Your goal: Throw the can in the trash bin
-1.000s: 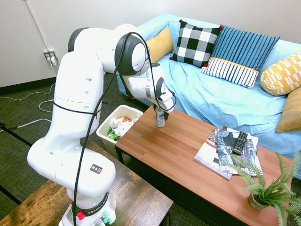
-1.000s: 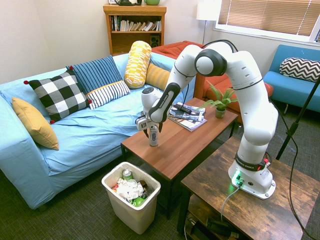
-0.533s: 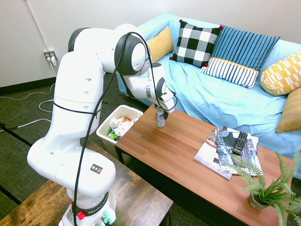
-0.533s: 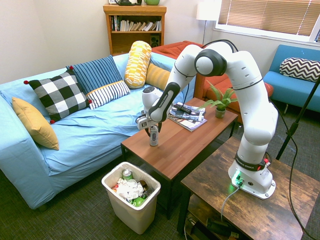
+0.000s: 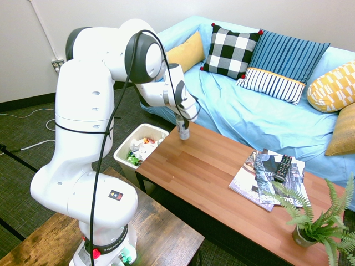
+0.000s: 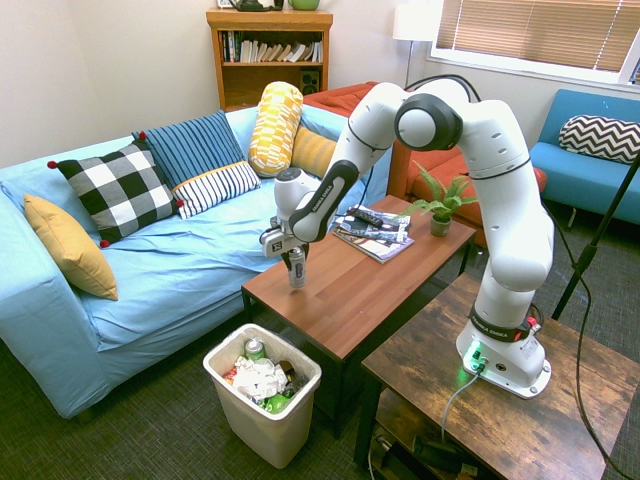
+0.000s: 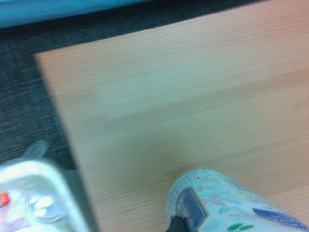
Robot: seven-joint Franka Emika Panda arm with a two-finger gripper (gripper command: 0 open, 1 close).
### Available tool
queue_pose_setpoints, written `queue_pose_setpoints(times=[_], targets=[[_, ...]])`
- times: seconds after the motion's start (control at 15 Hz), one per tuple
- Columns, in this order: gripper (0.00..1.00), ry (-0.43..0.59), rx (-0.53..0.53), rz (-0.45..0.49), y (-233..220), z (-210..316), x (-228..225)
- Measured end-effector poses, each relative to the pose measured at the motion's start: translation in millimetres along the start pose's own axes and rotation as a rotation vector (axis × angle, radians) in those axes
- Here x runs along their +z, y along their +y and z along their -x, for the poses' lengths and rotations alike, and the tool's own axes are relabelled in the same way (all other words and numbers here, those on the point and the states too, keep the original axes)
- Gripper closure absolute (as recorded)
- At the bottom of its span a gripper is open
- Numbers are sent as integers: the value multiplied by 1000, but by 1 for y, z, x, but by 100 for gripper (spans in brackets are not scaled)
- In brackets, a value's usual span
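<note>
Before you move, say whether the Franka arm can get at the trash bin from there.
Probably yes: the end effector grips the drink can near the coffee table's end, and the open-topped trash bin stands just beyond, with nothing visible blocking the way over the edge.

Looks down on the far left corner of a wooden table. Takes in part of a can, pale, with blue panels and green leaves. Shows dark floor past the edges, blue cloth farther off, and, just left, a bin's pale rim around blurred contents, one bit probably red-orange.
</note>
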State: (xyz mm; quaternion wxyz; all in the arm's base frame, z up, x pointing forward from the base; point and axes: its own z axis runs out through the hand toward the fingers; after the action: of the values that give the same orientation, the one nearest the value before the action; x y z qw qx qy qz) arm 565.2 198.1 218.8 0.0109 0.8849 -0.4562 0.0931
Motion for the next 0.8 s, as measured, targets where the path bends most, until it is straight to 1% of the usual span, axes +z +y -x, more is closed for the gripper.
queue_pose_setpoints(times=[0.13, 0.2, 0.27, 0.4, 0.6, 0.67, 0.8], targets=[[100, 21, -82, -17, -27, 66, -32], [100, 27, -118, -18, -39, 101, -38], [100, 27, -150, -14, -47, 133, -34], [100, 28, -204, 6, -56, 180, -4], [100, 32, -250, 48, -59, 224, 46], [0, 38, -258, 60, -57, 233, 59], [0, 51, -263, 79, -56, 237, 79]])
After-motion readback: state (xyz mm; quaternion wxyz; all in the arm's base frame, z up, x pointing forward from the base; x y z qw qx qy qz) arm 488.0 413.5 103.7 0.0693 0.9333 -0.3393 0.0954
